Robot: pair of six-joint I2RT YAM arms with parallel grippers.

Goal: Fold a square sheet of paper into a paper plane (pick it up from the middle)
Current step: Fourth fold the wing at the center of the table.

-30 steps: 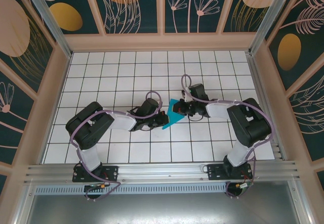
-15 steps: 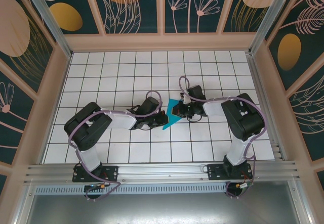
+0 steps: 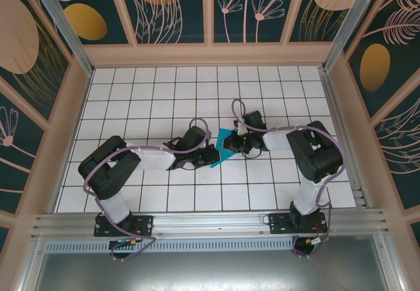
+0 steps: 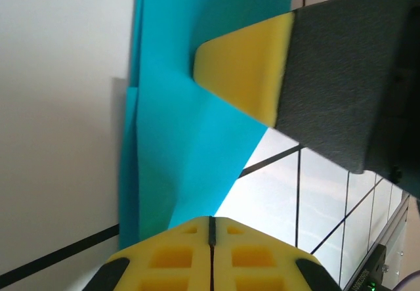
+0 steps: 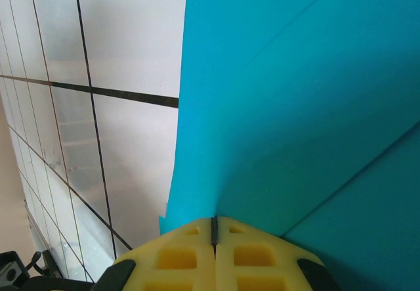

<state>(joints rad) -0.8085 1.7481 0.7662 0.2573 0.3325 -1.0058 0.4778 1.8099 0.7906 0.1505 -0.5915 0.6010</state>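
Left wrist, left hand clamps paper edge

The sheet of paper is a plain bright cyan-blue, with its creased flaps a shade darker. The table is white with a thin black grid. The left gripper and the right gripper have yellow pads on black bodies. The arms are black and white, with lilac cables. From 9 through 12 to 3 o'clock, the dark teal walls bear peach and gold leaves and flowers.
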